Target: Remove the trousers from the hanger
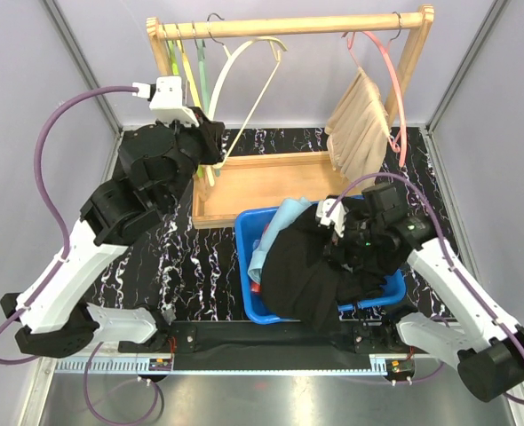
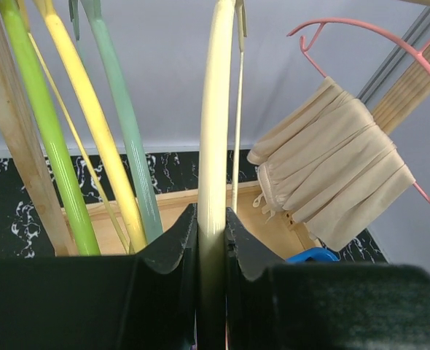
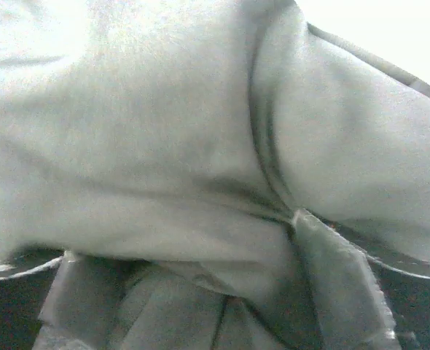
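The left arm (image 1: 111, 222) reaches up and forward from its base to the left end of the wooden rack (image 1: 289, 25), wrist raised. The left jaws are pinching the lower limb of the bare cream hanger (image 2: 216, 109), which hangs beside a green hanger (image 2: 49, 146), a yellow hanger (image 2: 95, 131) and a mint hanger (image 2: 126, 131). The right arm (image 1: 440, 266) bends inward over the blue bin (image 1: 251, 297), its wrist sunk in a heap of black trousers (image 1: 311, 275). The right wrist view is filled with blurred cloth, and the right jaws are spread wide. Light blue trousers (image 1: 284, 220) lie at the bin's left side, partly under the black cloth. The beige trousers (image 1: 358, 124) are draped over the pink hanger (image 2: 375, 30) at the rack's right end. A wooden tray (image 1: 262, 182) sits at the rack's foot on the black marbled worktop (image 1: 155, 257), with pale grey walls (image 1: 493, 106) around
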Motion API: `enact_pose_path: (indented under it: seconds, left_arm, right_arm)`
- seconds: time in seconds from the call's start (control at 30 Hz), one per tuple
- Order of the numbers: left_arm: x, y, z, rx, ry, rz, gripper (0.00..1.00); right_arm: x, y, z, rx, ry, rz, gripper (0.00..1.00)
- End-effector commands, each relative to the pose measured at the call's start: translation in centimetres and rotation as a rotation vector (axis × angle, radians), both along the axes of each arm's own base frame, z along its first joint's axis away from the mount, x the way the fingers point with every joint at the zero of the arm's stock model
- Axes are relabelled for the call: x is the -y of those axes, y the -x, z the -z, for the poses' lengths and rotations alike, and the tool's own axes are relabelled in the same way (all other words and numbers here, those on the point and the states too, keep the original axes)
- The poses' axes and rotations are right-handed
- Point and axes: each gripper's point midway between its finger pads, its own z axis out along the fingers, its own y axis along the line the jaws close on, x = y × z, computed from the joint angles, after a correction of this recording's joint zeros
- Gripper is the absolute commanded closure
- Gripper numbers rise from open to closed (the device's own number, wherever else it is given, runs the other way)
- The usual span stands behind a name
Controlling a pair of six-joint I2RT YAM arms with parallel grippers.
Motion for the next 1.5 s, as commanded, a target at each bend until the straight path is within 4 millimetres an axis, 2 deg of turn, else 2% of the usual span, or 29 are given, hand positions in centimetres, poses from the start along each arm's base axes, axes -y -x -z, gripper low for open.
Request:
enact_pose_path:
  seconds: [0.0,0.03,0.2,0.33,0.37,0.4,0.47,0.57,0.7,0.77,0.8,0.87,0.9,0.93,1.0,1.03,1.13,1.27,1.4,1.47]
  left_arm:
    - [-1.4,-0.1,-3.4,0.061,0.112,-0.064,1.00]
    - [-1.2,-0.4,-3.4,0.059,0.109,-0.070,1.00]
    - [-1.4,-1.5,-3.4,0.046,0.107,-0.133,1.00]
    - [-1.3,-3.2,-3.0,0.027,0.118,-0.149,1.00]
    - [-1.3,-4.2,-2.3,0.008,0.105,-0.163,1.00]
    - [-1.2,-4.3,-2.7,0.007,0.126,-0.156,1.00]
    - [-0.8,-5.3,-1.6,-0.032,0.109,-0.160,1.00]
    - [-0.2,-5.4,-0.8,-0.064,0.111,-0.144,1.00]
    - [0.2,-5.4,1.7,-0.131,0.098,-0.138,1.00]
    - [0.1,-5.0,2.2,-0.146,0.099,-0.132,1.00]
    - [0.2,-4.9,3.0,-0.160,0.098,-0.132,1.00]
    - [-0.3,-4.3,2.7,-0.152,0.114,-0.126,1.00]
    - [-0.3,-4.1,2.8,-0.157,0.121,-0.121,0.99]
    - [-0.3,-4.0,2.7,-0.154,0.127,-0.116,0.86]
    - [-0.5,-3.3,1.9,-0.145,0.145,-0.093,0.70]
    - [-0.4,-3.1,1.7,-0.142,0.153,-0.084,0.50]
    - [-0.4,-2.2,0.3,-0.113,0.190,-0.036,0.27]
    - [-0.2,-0.9,-1.2,-0.074,0.211,0.035,0.10]
    - [0.2,0.3,-2.1,-0.044,0.204,0.109,0.01]
    - [0.2,0.7,-2.5,-0.029,0.199,0.131,0.01]
  right_arm:
    - [1.2,-0.1,-4.9,0.131,0.013,-0.052,0.01]
    - [1.3,-0.3,-6.9,0.201,0.005,-0.073,0.00]
    - [1.9,0.6,-11.0,0.300,-0.026,-0.095,0.00]
    - [1.7,1.9,-12.4,0.285,-0.098,-0.108,0.00]
    - [1.5,2.3,-12.7,0.281,-0.122,-0.121,0.00]
    - [1.6,2.7,-12.9,0.281,-0.133,-0.118,0.00]
    - [1.6,2.9,-13.4,0.291,-0.149,-0.118,0.00]
    - [1.8,2.8,-14.8,0.320,-0.175,-0.091,0.00]
    - [1.7,2.3,-18.1,0.392,-0.242,-0.047,0.00]
    - [1.9,1.9,-19.4,0.406,-0.271,-0.007,0.00]
    - [1.9,1.5,-20.6,0.446,-0.287,0.006,0.00]
    - [2.2,0.7,-21.9,0.461,-0.311,0.074,0.00]
    - [2.4,-0.2,-23.4,0.510,-0.334,0.107,0.00]
    - [2.5,-0.5,-24.6,0.504,-0.367,0.156,0.00]
    - [3.4,-2.2,-27.4,0.536,-0.426,0.291,0.00]
    - [3.7,-2.7,-28.2,0.544,-0.445,0.334,0.00]
    - [5.5,-4.8,-31.4,0.573,-0.533,0.530,0.00]
    - [6.9,-6.5,-33.9,0.576,-0.620,0.675,0.00]
    - [8.1,-8.7,-36.1,0.561,-0.691,0.806,0.00]
    - [8.9,-9.7,-36.6,0.555,-0.703,0.865,0.01]
